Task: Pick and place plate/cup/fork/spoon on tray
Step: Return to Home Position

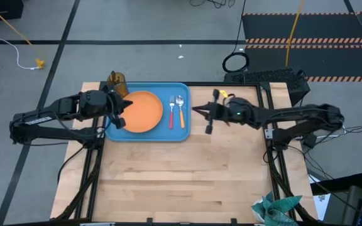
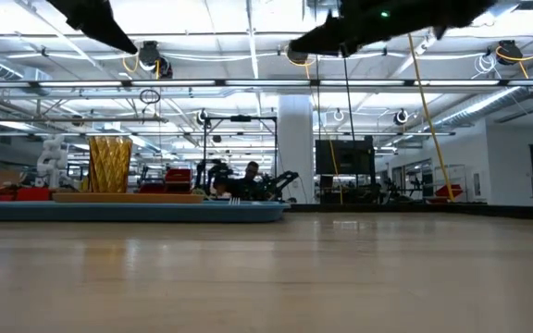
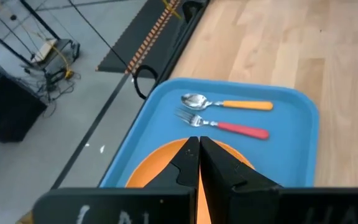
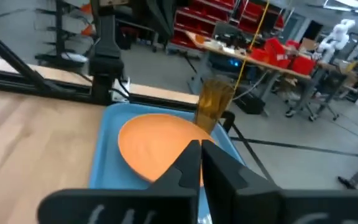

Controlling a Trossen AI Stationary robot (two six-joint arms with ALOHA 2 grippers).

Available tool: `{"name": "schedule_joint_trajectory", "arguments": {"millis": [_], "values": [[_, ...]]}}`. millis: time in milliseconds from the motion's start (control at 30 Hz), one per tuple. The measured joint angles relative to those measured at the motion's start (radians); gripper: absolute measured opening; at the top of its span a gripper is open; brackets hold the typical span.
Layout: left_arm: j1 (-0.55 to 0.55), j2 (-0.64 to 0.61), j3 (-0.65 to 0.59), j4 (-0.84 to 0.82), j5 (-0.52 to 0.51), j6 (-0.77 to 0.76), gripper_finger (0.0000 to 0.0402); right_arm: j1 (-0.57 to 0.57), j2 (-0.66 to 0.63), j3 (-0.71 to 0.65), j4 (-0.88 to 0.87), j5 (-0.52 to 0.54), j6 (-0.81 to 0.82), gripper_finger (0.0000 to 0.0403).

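Note:
The light-blue tray (image 1: pixel 182 133) lies at the table's far left. The orange plate (image 1: pixel 144 112) lies flat in it, with the red-handled fork (image 1: pixel 171 114) and the orange-handled spoon (image 1: pixel 181 110) side by side to its right. The amber cup (image 1: pixel 117 82) stands upright at the tray's far left corner; I cannot tell whether it is inside the rim. My left gripper (image 3: pixel 199 142) is shut and empty, high above the plate's left part (image 1: pixel 119 118). My right gripper (image 4: pixel 201 144) is shut and empty, high above the bare table just right of the tray (image 1: pixel 198 112).
Bare wooden table (image 1: pixel 181 176) stretches from the tray to the near edge. A crumpled green cloth (image 1: pixel 275 208) lies at the near right corner. Black frame parts (image 1: pixel 266 78) stand at the table's far right.

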Motion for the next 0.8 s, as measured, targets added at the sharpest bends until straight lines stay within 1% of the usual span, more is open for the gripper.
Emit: {"name": "schedule_joint_trajectory", "arguments": {"millis": [67,333,467,633,800], "values": [[0.003,-0.003,-0.009,0.001,0.000,-0.016,0.0017,-0.009,-0.049,-0.058,0.012,-0.026,0.001,0.0003],[0.003,-0.003,-0.078,0.040,0.000,-0.103,0.0017,-0.021,-0.185,-0.224,0.008,-0.026,0.014,0.0001],[0.002,-0.003,-0.100,0.064,0.000,-0.165,0.0017,-0.021,-0.236,-0.295,0.008,-0.026,0.054,0.0001],[-0.016,-0.003,-0.148,0.158,0.002,-0.187,0.0017,0.007,-0.307,-0.371,-0.005,-0.030,0.089,0.0001],[-0.039,-0.003,-0.216,0.288,0.028,-0.176,0.0017,0.032,-0.386,-0.442,-0.004,-0.091,0.093,0.0000]]}}
